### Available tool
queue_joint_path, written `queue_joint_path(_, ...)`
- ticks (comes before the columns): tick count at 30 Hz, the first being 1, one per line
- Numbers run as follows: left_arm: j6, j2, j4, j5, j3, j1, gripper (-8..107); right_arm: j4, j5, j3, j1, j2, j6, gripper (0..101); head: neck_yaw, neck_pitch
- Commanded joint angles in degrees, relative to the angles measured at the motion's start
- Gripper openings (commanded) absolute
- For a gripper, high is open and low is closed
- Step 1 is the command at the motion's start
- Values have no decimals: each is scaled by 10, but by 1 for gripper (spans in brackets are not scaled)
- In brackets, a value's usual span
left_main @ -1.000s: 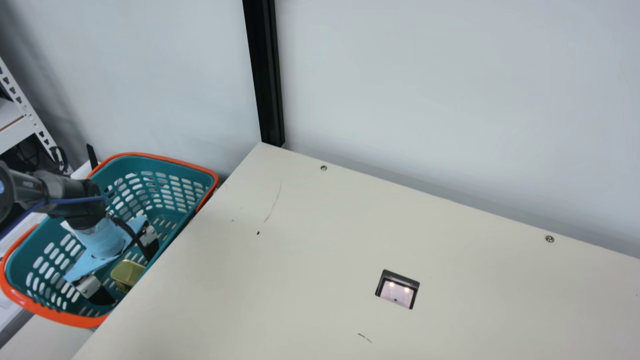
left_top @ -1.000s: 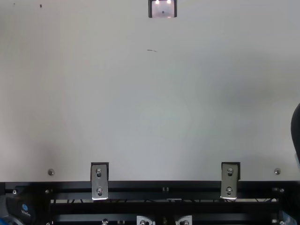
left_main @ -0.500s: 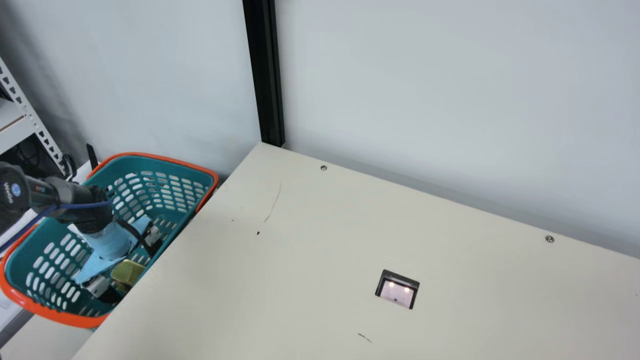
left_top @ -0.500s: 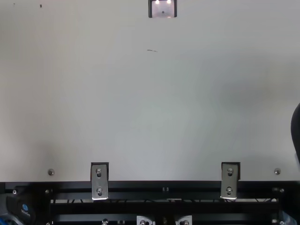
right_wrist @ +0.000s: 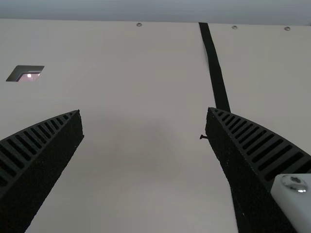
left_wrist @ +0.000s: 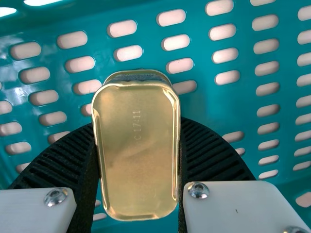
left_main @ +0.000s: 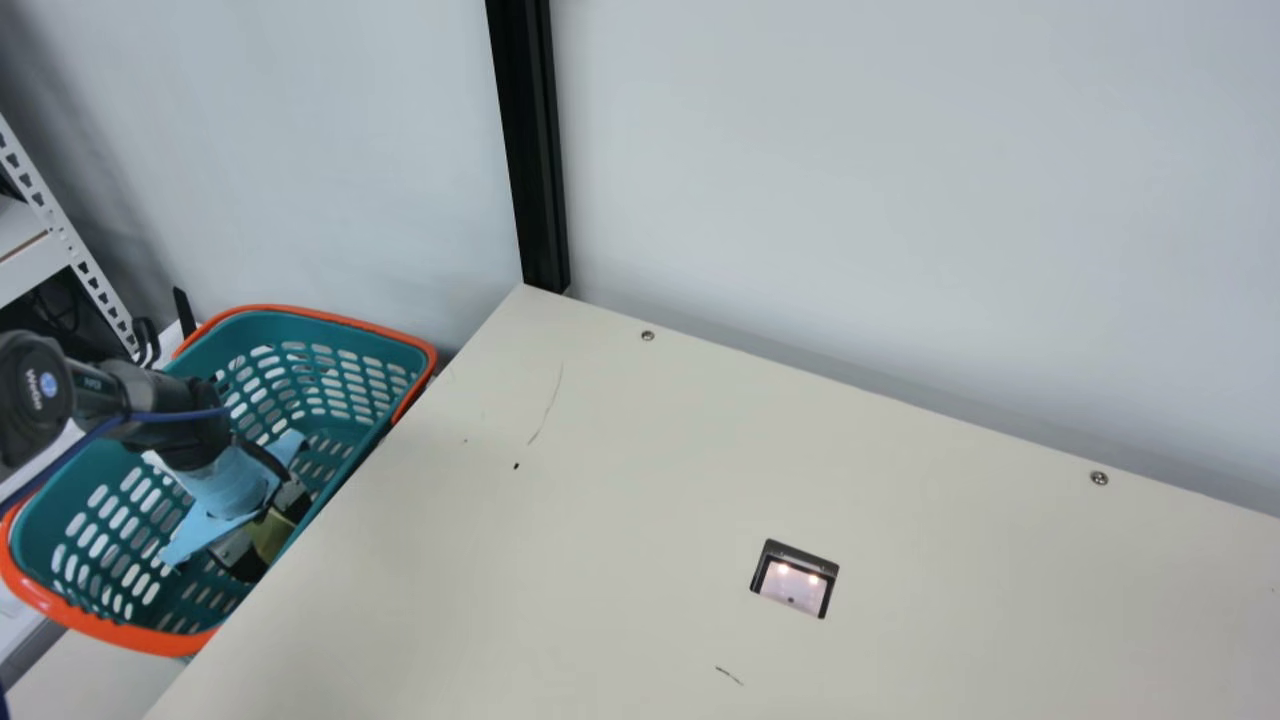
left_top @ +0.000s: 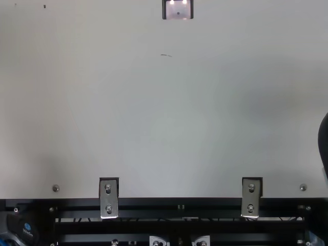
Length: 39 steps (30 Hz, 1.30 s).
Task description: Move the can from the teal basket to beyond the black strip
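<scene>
Tabletop [left_main: 620, 500] lower right, left end effector [left_wrist: 137, 131] clamping the can [left_wrist: 136, 160], right one [right_wrist: 144, 114] spread — lifting too low might catch the basket [left_main: 115, 632].

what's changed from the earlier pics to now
My left gripper has moved a little to the main view's right, toward the table, and its jaws have drawn together: they stood apart around the gold can and now press both its sides. The teal basket and table stayed put, with the can inside the basket as before.
</scene>
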Motion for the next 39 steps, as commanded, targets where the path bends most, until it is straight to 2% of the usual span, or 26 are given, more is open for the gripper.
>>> queue_joint_path(1,11,-13,1,-4,7,0,10,0,0,0,0,0,0,101,8,-27)
queue_joint_path(11,85,-134,-18,-44,86,-11,10,0,0,0,0,0,0,101,8,-27)
queue_joint_path(21,134,-294,44,-90,163,-21,10,0,0,0,0,0,0,101,8,-27)
queue_joint_path(25,168,-356,43,-96,180,-23,10,0,0,0,0,0,0,101,8,-27)
queue_joint_path(34,264,-482,-7,-77,193,-35,10,0,0,0,0,0,0,101,8,-27)
queue_joint_path(39,348,-534,-92,-21,185,-58,10,0,0,0,0,0,0,101,8,-27)
